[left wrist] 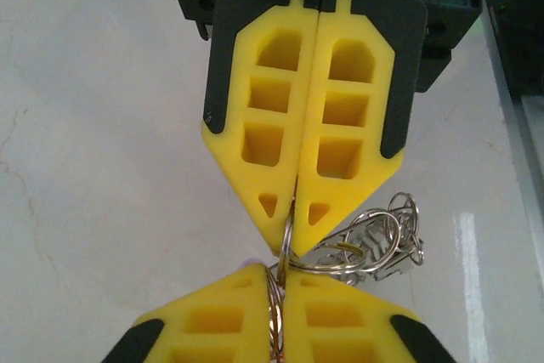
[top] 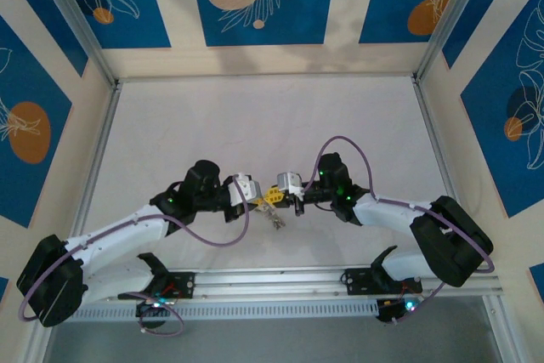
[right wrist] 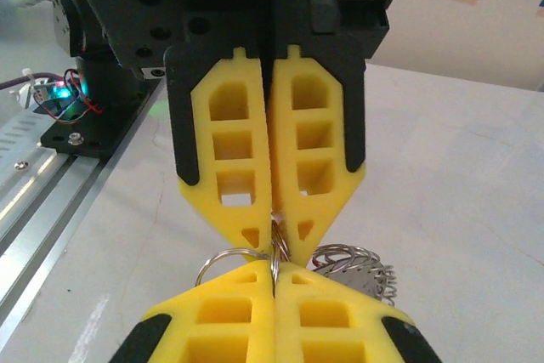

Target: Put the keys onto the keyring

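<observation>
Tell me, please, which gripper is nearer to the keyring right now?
Neither, it is a tie: both hold it. The left gripper is shut on the keyring from the left side, the right gripper from the right, tips almost meeting.

Nothing readable here: no text, label, brand, number or sign that I can make out on anything in any view.

Left gripper (top: 263, 197) and right gripper (top: 275, 194) meet tip to tip mid-table, both pinched on keyring (left wrist: 286, 244): no passage between. Keys (top: 274, 217) dangle at 6 o'clock of the tips. Table (top: 255, 116) open from 9 through 12 to 3. Left arm (top: 119, 235), right arm (top: 399, 210) and rail (top: 280, 280) block 4 to 8.
</observation>
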